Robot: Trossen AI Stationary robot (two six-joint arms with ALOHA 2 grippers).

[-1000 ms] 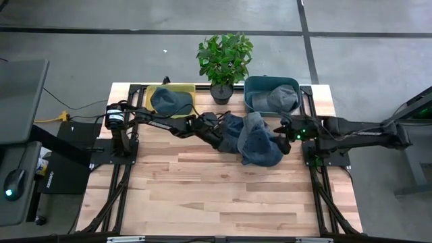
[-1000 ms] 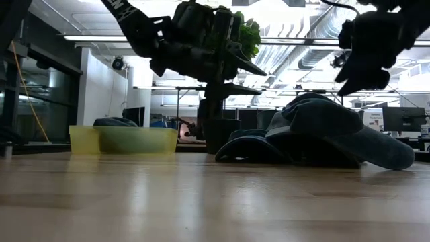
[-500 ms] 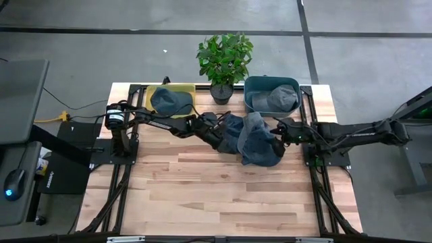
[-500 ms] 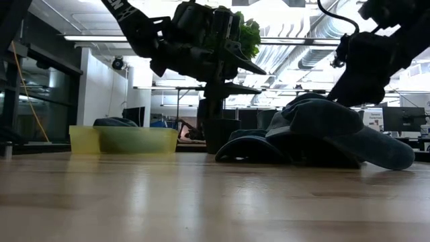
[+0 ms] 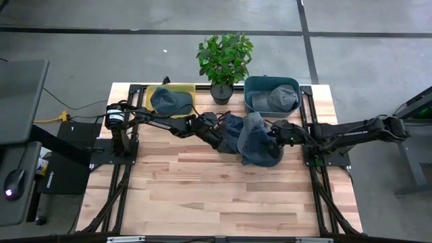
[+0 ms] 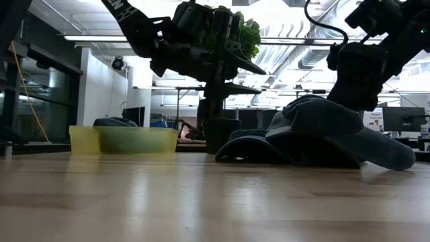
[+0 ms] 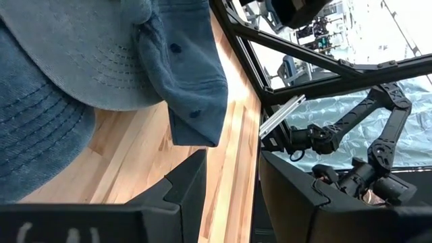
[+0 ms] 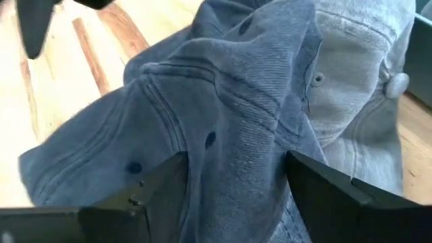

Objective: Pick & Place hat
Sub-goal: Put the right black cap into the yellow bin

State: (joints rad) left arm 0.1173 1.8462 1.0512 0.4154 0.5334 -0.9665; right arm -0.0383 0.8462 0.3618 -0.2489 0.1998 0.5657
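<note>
Several blue denim hats lie in a pile [image 5: 253,138] on the table's middle, toward the far edge, resting on one another [image 6: 322,131]. My right gripper [image 5: 272,134] is at the pile's right side, low over the top hat [image 8: 236,115]. It is open [image 8: 236,172], with a raised fold of that hat's crown between its fingers. My left gripper [image 5: 216,133] hangs open [image 7: 233,175] above the pile's left side, clear of the table [image 6: 245,79]. One more hat lies in each bin. My right gripper comes at the top hat's crown [image 8: 223,142] slanting down from the table's right, its open fingers [image 8: 158,185] on either side of a fold. Whether they touch the cloth I cannot tell. The hat lies on the pile.
A yellow bin [image 5: 191,88] with a blue hat sits at the far left. A teal bin [image 5: 251,84] with a grey hat sits at the far right. A potted plant [image 5: 225,57] stands between them. Bare wood spreads toward the near edge [image 5: 216,196].
My right gripper has moved toward the table's left and down, from above the pile onto its top hat. The hats and my left arm have kept still.
</note>
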